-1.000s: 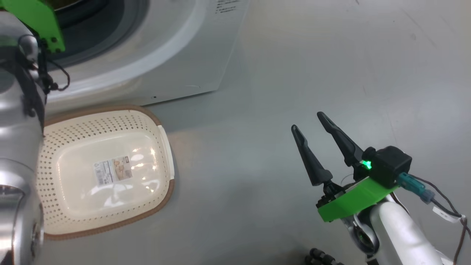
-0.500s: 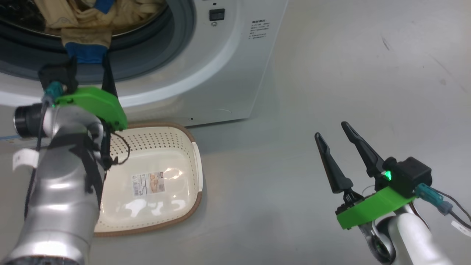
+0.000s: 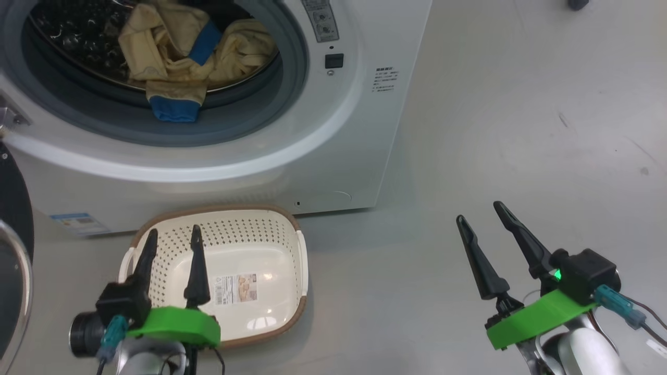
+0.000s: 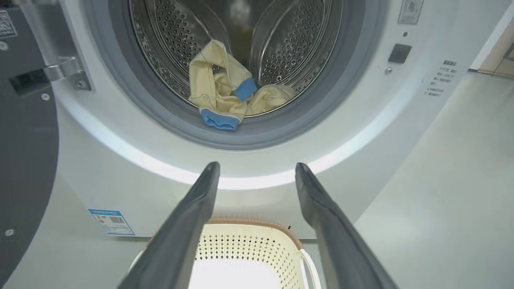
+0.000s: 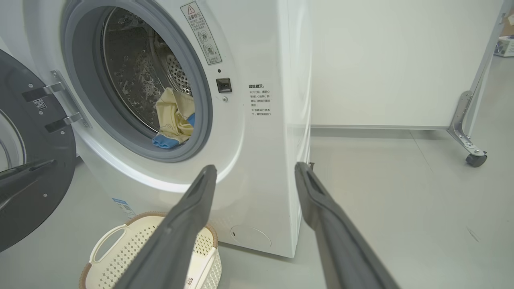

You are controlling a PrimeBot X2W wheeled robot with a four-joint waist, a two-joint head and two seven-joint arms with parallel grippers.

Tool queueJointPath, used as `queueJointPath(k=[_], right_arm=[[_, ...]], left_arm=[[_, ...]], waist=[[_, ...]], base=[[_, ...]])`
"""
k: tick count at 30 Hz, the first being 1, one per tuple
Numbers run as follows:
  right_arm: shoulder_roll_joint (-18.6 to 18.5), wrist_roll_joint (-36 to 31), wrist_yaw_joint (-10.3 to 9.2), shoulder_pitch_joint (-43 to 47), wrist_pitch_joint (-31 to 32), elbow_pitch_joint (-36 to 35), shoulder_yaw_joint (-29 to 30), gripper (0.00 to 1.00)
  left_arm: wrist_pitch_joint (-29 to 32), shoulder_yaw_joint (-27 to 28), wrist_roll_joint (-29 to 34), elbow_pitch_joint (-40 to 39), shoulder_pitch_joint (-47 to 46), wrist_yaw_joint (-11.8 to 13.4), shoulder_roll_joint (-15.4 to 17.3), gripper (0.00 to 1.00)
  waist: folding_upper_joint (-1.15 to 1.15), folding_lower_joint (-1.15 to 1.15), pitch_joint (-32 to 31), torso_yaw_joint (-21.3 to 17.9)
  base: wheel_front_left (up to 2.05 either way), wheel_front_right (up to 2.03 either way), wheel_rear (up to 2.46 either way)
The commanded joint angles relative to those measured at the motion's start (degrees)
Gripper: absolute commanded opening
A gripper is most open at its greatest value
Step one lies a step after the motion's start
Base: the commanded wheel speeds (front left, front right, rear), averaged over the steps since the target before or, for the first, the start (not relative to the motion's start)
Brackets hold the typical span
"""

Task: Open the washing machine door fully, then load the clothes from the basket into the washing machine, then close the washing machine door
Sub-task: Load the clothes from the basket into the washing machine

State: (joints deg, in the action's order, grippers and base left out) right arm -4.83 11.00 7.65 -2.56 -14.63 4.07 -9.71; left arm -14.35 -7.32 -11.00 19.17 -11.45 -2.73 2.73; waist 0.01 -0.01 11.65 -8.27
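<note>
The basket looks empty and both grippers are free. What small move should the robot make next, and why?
Probably the left gripper should nudge the blue cuff into the drum. The basket is empty and the clothes are inside, but that cuff hangs over the grey seal, where the washing machine door, open at the left, might pinch it.

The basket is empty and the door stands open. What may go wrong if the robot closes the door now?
1. A blue cuff of the clothes lies out on the grey rubber seal. The washing machine door may pinch it and fail to latch.
2. The left tool hovers open just above the basket. Swinging toward the door, it may knock the basket.
</note>
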Motion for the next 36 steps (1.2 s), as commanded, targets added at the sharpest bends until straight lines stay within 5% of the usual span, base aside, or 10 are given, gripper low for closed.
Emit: queueJointPath(k=[1, 12, 36], right_arm=[[-0.7, -0.3, -0.16, -0.1, -0.4, -2.0, -0.7, 1.0], [-0.5, -0.5, -0.16, 2.1, -0.4, -2.5, 0.0, 1.0], [-0.1, -0.4, -0.16, 0.6, -0.4, -3.1, -0.3, 1.0]], left_arm=[[-0.6, 2.6, -0.2, -4.3, 0.8, 0.2, 0.6, 1.0], [-0.6, 6.8, -2.1, -15.5, 13.3, -0.1, 0.2, 1.0], [-0.6, 7.9, -2.3, -9.2, 9.3, 0.7, 0.4, 1.0]], waist=[[-0.01, 0.01, -0.6, 0.2], [-0.01, 0.01, -2.6, -0.4], [-0.01, 0.01, 0.6, -3.1]], base=[[0.0, 0.0, 0.0], [0.0, 0.0, 0.0], [0.0, 0.0, 0.0]])
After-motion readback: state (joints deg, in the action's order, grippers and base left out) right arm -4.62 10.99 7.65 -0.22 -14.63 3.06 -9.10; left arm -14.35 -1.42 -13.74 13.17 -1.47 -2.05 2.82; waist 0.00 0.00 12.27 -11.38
